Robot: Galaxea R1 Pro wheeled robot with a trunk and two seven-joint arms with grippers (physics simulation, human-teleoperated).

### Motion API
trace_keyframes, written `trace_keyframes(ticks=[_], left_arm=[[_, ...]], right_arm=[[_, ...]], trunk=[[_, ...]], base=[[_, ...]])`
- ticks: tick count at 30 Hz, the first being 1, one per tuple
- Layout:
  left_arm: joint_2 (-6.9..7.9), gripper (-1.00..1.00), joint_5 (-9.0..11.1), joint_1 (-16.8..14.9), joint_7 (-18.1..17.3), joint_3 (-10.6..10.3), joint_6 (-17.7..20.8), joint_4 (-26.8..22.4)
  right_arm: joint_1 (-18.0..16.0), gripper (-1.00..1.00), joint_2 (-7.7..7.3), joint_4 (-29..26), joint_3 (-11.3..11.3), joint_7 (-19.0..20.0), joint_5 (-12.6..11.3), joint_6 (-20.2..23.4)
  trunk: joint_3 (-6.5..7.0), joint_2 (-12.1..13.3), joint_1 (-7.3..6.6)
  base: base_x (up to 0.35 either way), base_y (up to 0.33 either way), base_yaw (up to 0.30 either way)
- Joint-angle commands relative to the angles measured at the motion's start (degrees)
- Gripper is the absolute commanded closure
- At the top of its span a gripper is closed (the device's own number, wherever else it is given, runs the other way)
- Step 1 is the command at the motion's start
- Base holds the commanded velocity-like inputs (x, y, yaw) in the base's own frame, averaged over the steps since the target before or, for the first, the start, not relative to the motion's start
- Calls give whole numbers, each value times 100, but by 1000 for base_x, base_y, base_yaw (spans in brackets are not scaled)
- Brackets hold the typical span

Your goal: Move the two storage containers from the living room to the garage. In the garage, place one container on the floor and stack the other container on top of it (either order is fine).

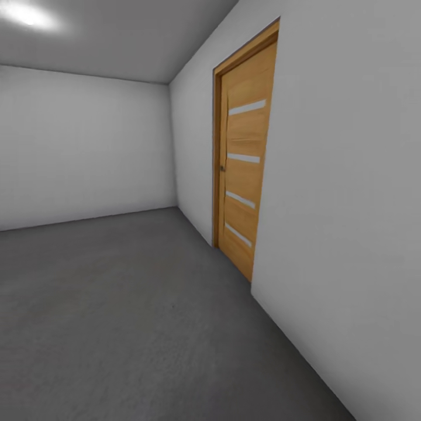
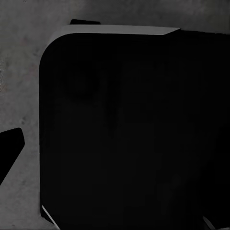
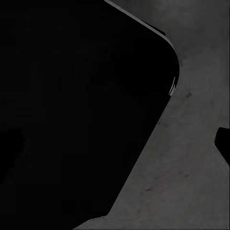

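Observation:
The storage containers are out of view. I am in the garage, a bare room with a dark grey concrete floor (image 1: 146, 327) and pale grey walls. In the left wrist view, one dark fingertip (image 2: 9, 153) stands at the picture's edge over the concrete; my left gripper (image 2: 115, 153) is open with nothing in it. My right gripper (image 3: 115, 146) is also open and holds nothing, with one fingertip (image 3: 224, 143) at the picture's edge. Both wrist views look down on my black base (image 2: 134, 134).
A honey-coloured wooden door (image 1: 245, 164) with several narrow glass slits is set in the right wall (image 1: 351, 234), close by. The back wall (image 1: 82, 146) stands a few metres ahead. Open concrete stretches ahead and to the left.

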Motion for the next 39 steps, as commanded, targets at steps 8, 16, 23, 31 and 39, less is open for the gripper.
trace_keyframes(ticks=[8,16,23,31,39], left_arm=[[-2,-100,42,-1,1,2,-12,0],[-2,-100,40,-1,2,2,-12,-1],[-2,-100,39,-1,2,0,-12,2],[-2,-100,47,-1,2,-5,-12,-1],[-2,-100,48,-1,2,-6,-4,1]], right_arm=[[-1,-100,3,4,33,-1,-37,-23],[-1,-100,0,4,33,-1,-37,-23],[-1,-100,-7,4,33,-1,-37,-23],[-1,-100,-14,4,34,-1,-37,-23],[-1,-100,-14,4,40,-1,-33,-23]], trunk=[[-4,-2,3],[-4,-2,3],[-4,-2,3],[-4,-2,3],[-4,-2,3]], base=[[298,0,276],[263,0,276],[267,0,232],[315,0,30],[321,0,2]])
